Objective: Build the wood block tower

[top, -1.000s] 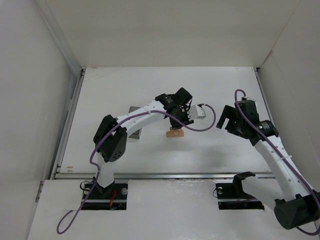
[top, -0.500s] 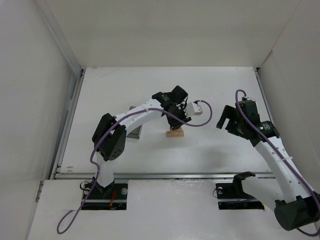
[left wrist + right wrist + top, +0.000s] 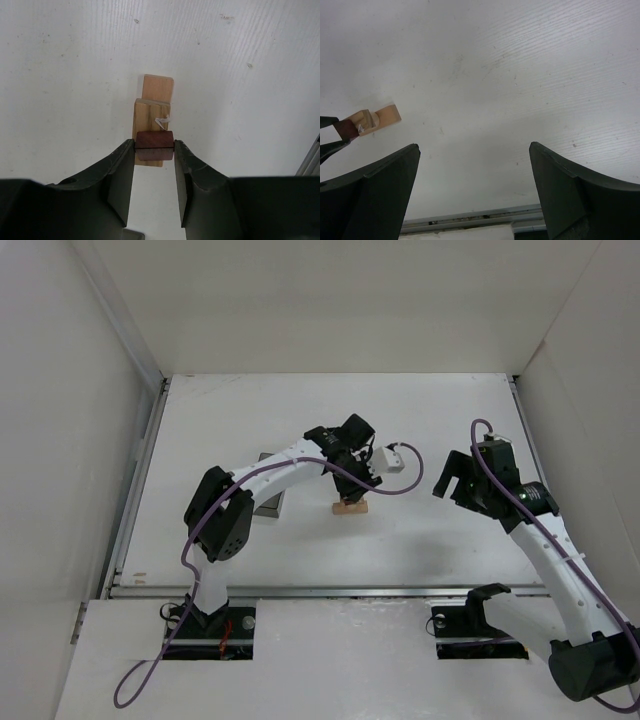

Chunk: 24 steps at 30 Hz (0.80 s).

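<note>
The wood block tower (image 3: 351, 506) stands mid-table: a pale tan plank (image 3: 157, 88) flat on the table and a tan block (image 3: 150, 116) on top of it. My left gripper (image 3: 154, 146) is shut on the dark red-brown cube (image 3: 154, 144) and holds it over the near end of the tan block; whether it rests on the block cannot be told. From above, the left gripper (image 3: 352, 483) hides the cube. The tower also shows in the right wrist view (image 3: 370, 121). My right gripper (image 3: 458, 483) is open and empty, well to the right of the tower.
A dark grey bin (image 3: 269, 502) sits left of the tower, partly under the left arm. White walls ring the table. A metal rail (image 3: 330, 591) runs along the near edge.
My left gripper has shifted slightly left and lowered over the tower with the cube in it. The right arm has barely moved.
</note>
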{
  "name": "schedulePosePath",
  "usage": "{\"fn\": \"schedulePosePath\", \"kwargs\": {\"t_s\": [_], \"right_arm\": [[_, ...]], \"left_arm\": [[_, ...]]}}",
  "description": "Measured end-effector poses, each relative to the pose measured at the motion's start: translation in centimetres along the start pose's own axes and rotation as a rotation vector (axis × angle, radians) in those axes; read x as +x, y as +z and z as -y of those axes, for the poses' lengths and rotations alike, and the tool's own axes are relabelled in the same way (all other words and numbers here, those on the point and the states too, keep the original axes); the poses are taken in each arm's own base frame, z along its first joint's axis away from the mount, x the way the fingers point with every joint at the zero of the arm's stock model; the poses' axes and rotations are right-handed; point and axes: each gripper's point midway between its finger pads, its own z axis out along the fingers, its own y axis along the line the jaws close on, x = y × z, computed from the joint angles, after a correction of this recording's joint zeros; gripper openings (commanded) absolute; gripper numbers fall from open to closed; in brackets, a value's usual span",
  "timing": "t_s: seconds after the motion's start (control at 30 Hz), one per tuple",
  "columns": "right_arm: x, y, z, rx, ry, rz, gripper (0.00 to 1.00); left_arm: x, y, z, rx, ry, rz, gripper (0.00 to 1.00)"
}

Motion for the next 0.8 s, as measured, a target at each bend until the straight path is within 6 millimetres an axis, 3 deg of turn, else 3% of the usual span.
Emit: {"fn": "schedulePosePath", "kwargs": {"t_s": [0.53, 0.8], "right_arm": [[-0.08, -0.16, -0.02, -0.004, 0.001, 0.006, 0.96], [-0.2, -0.41, -0.06, -0.011, 0.004, 0.016, 0.96]], "left_arm": [[-0.29, 0.09, -0.22, -0.008, 0.004, 0.013, 0.13], [-0.31, 0.09, -0.23, -0.008, 0.005, 0.013, 0.39]]}}
